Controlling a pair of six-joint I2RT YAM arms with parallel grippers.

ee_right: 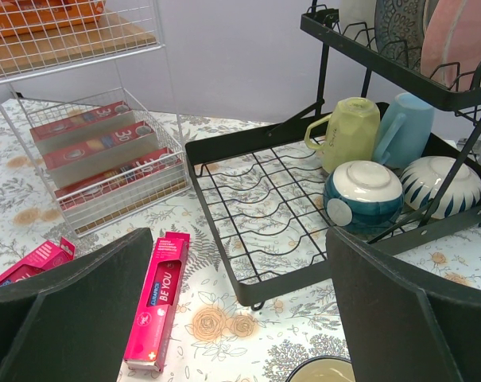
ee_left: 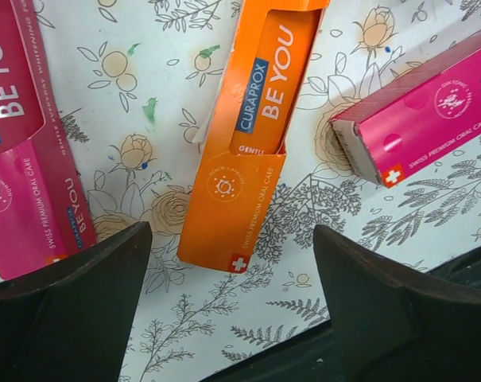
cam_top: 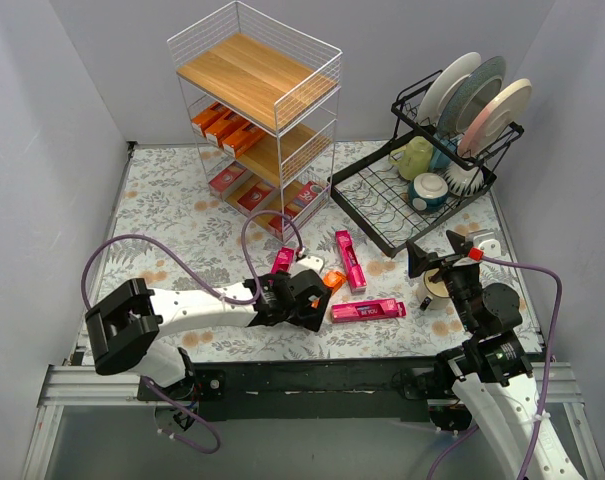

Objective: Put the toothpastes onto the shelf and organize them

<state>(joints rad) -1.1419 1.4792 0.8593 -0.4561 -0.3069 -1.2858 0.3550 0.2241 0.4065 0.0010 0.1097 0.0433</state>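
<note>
Left gripper (cam_top: 322,287) sat low over the floral tablecloth (cam_top: 182,220), jaws spread wide, nothing in them. The orange toothpaste box (ee_left: 248,143) lay flat on the cloth between its fingers (ee_left: 81,302). We saw a gap on both sides, so no contact.

Pink boxes (cam_top: 349,260) flanked the orange one, one on each side in the wrist view, neither touching it. From the top camera we counted three of them loose on the cloth, all near that gripper.

The shelf (cam_top: 307,95) stood at the back of the table, behind the loose boxes. Its middle tier held orange boxes (cam_top: 225,125) side by side, and its bottom tier held dark red boxes (cam_top: 252,190) laid flat.

Right gripper (cam_top: 437,255) hung above the right side of the table, over a cup (cam_top: 437,290). Its jaws were also wide apart and it held nothing.

Its camera faced the black dish rack (ee_right: 248,207), just right of the shelf. We saw two mugs (ee_right: 347,131) and two bowls (ee_right: 363,191) on the lower level. Plates (cam_top: 477,95) stood upright on the upper level.
</note>
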